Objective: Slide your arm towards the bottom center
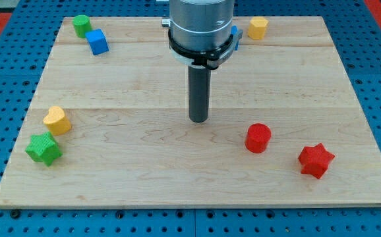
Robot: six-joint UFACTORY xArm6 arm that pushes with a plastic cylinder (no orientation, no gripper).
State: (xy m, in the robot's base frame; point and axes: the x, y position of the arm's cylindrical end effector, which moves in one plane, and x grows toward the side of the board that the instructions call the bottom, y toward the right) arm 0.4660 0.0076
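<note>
My tip [198, 120] rests on the wooden board [144, 178] near its middle, touching no block. The red cylinder [258, 138] lies to the tip's right and slightly lower. The red star [316, 160] sits further right, near the bottom right. The yellow heart [57, 120] and the green star [43, 149] lie at the view's left. The arm's grey body [200, 26] rises above the tip at the view's top.
A green block [81, 26] and a blue cube [98, 41] sit at the top left. A yellow block [258, 27] sits at the top right. A blue block [234, 34] is mostly hidden behind the arm. A blue pegboard [6, 72] surrounds the board.
</note>
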